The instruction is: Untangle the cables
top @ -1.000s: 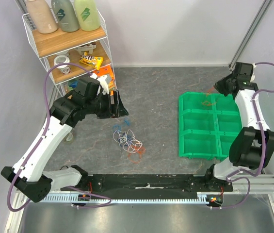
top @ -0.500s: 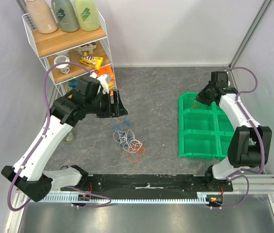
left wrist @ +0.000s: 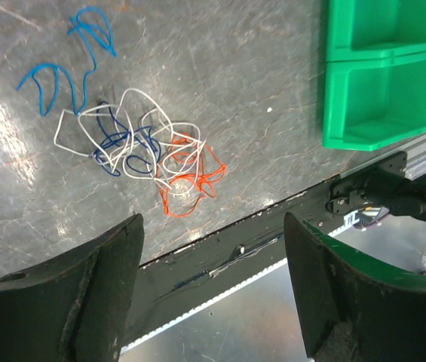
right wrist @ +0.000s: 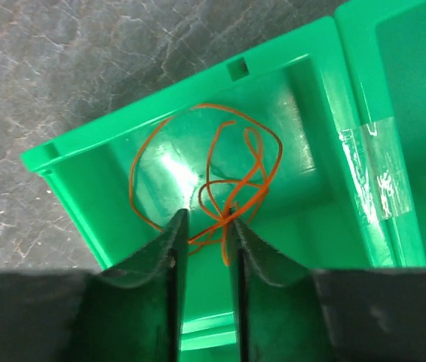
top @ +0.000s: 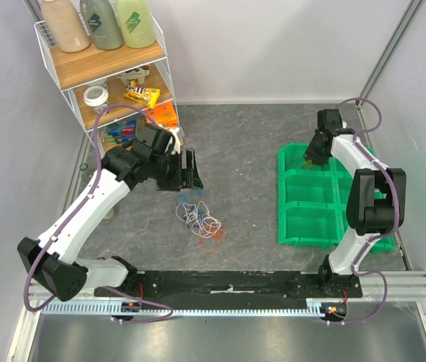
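The cables (top: 200,219) lie as a small tangle of white, dark blue and orange-red wires on the grey table, also in the left wrist view (left wrist: 141,147). A loose light-blue wire (left wrist: 69,56) lies just beyond the tangle. My left gripper (top: 190,172) is wide open and empty, hovering just behind the tangle (left wrist: 213,222). My right gripper (top: 312,157) reaches into the back-left compartment of the green bin (top: 280,196). Its jaws (right wrist: 206,215) stand a narrow gap apart, with an orange wire (right wrist: 235,181) lying in the compartment and crossing that gap.
A wire shelf (top: 107,68) with bottles and snacks stands at the back left, close to the left arm. The green bin has several compartments (right wrist: 47,158) and sits at the right. The black rail (left wrist: 220,256) runs along the table's near edge.
My right gripper has carried the orange wire leftwards and down into the bin's back-left compartment. My left arm has lowered slightly, towards the tangle.
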Tool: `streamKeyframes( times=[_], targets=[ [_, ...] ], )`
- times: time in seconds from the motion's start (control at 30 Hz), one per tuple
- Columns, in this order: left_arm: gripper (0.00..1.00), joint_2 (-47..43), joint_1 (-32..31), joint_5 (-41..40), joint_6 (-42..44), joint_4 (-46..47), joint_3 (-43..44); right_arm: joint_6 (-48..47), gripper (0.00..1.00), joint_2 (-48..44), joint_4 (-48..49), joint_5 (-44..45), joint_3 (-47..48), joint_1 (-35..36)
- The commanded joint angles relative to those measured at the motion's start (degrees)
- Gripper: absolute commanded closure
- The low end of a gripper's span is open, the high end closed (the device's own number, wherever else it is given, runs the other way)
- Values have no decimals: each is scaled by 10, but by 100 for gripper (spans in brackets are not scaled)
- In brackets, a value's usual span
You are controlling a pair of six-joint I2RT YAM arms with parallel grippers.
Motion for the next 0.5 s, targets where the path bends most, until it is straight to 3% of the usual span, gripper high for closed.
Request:
streamKeyframes(
  times=[0.0, 0.07, 0.2, 0.33, 0.47],
  targets=[
    [17, 15, 1, 27, -18, 18, -28, -64, 59, -46, -32, -3, 41, 3],
    [15, 14, 0, 30, -32, 35, -49, -81, 42, -81, -47, 2, 34, 33],
    [15, 14, 0, 48, -53, 71, -107, -128, 28, -150, -78, 21, 13, 91],
    [19, 13, 0, 61, -74, 110, -172, -162, 26, -206, -84, -2, -11, 176],
    [20, 20, 0, 93, -97, 162, -233, -202, 26, -237, -23, -138, -77, 298]
  ],
)
